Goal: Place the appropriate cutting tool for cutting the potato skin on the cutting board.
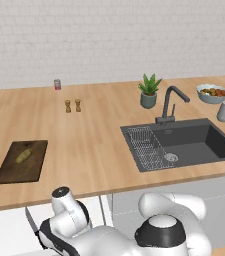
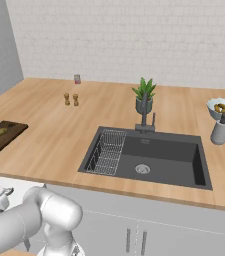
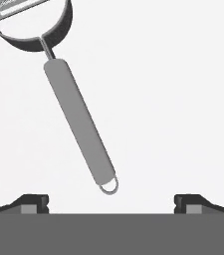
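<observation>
Two wide-spread pincer (image 3: 111, 201) tips empty just below the peeler (image 3: 78, 119) handle's ring, potato (image 1: 24, 155) alone on cutting board (image 1: 34, 167).

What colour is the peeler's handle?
Plain silvery grey, with a small ring at the end; the peeler shows best in the hand view.

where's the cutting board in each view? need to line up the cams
Left base view: cutting board lower left on the counter, potato on it.
Right base view: at the far left edge.
Hand view: not in it.
Shared landmark: faucet behind the sink.
</observation>
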Robot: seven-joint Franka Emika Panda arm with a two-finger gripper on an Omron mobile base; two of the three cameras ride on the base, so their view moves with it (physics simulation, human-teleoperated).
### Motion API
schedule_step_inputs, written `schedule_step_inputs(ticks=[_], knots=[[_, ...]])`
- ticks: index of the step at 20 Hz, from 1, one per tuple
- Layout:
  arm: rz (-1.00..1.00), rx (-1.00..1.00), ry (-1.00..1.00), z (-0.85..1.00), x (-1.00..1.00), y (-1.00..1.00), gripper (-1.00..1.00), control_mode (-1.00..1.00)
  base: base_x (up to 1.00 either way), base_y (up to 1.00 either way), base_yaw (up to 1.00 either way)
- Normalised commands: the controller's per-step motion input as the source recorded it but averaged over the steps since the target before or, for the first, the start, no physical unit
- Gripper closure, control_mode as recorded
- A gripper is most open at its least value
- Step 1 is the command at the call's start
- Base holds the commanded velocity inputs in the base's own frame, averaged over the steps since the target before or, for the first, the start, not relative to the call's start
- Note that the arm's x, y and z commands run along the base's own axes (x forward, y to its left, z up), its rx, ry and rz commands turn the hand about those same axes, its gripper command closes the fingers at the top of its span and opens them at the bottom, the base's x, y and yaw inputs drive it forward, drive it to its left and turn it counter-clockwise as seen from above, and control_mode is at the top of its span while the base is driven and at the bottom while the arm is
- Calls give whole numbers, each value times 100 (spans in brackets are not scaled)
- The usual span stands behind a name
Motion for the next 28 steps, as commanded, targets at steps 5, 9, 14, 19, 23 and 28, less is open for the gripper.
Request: schedule_step_inputs(ticks=[5, 9, 14, 19, 23, 28], knots=[[1, -2, 0, -13, 20, 1, -100, -100, 0, 0, 0], [2, -4, 0, -13, 30, 4, -100, -100, 0, 0, 0], [2, -6, 1, -28, 17, 29, -100, -100, 0, 0, 0], [3, -5, 0, -17, 6, 15, -100, -100, 0, 0, 0], [4, -2, 0, -15, 1, 0, -100, -100, 0, 0, 0], [3, -1, 0, -43, -33, 0, -100, -100, 0, 0, 0]])
